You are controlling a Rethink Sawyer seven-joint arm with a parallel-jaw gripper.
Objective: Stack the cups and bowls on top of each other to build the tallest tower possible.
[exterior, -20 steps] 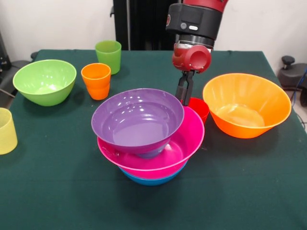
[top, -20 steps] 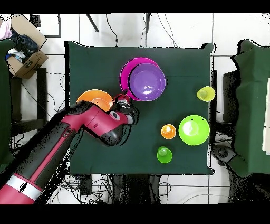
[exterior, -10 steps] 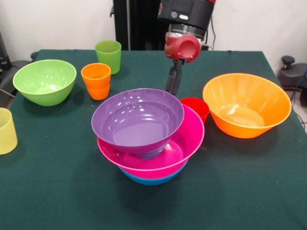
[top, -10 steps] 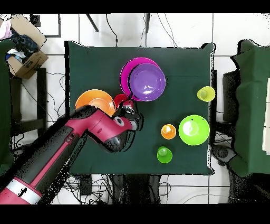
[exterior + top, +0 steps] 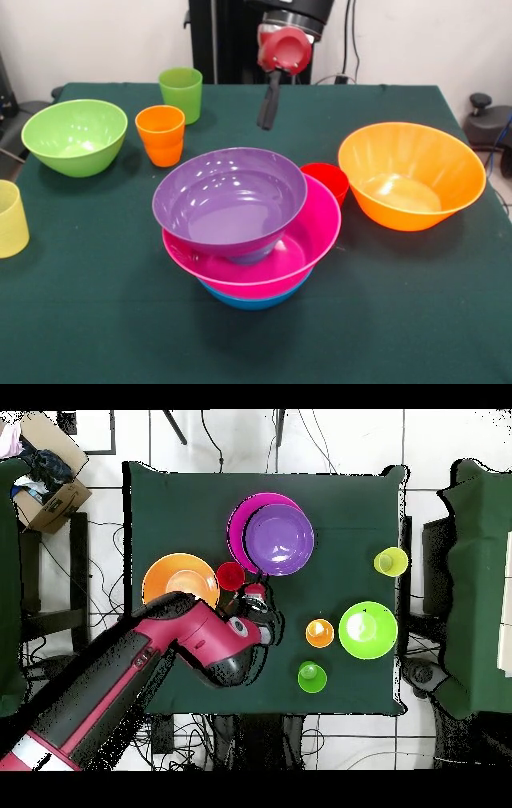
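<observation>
Three bowls make the tower (image 5: pixel 244 232) mid-desk: purple bowl (image 5: pixel 230 200) in pink bowl (image 5: pixel 308 240) on a blue bowl (image 5: pixel 252 302). The red cup (image 5: pixel 328 180) sits at its 2 o'clock. The claw (image 5: pixel 268 108) (fingers together, empty) hangs at 12.

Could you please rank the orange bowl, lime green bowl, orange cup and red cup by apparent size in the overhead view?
1. Glossy orange plastic bowl, partly hidden by the arm.
2. Lime green plastic bowl.
3. Small orange plastic cup and small red plastic cup: alike, not ranked.
</observation>
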